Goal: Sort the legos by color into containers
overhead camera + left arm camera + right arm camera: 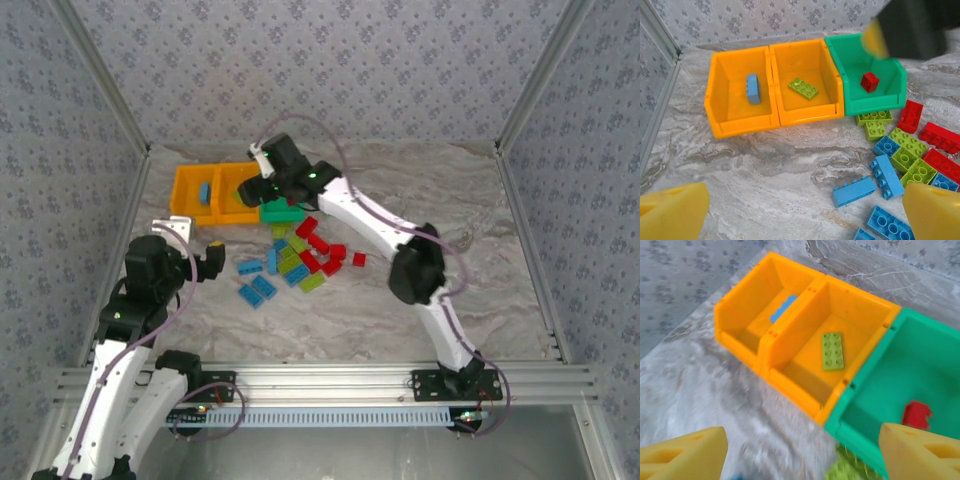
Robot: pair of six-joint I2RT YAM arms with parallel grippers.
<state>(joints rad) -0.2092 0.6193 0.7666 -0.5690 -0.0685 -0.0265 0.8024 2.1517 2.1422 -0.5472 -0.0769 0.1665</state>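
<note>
Spread wide and empty over the lime green plastic brick (832,351) in the middle orange plastic bin (862,292), the right gripper (800,452) should lift straight clear — the left gripper (802,215) likewise agape.

My finger pads (670,212) are yellow foam. I see two orange rectangular plastic bins (742,127) and one green rectangular plastic bin (875,105). There is a small blue plastic brick (753,89), a lime green brick (803,88) and a red brick (870,81). The marbled tabletop (765,170) is grey and white. The wall panels (765,20) carry a grey floral print.
</note>
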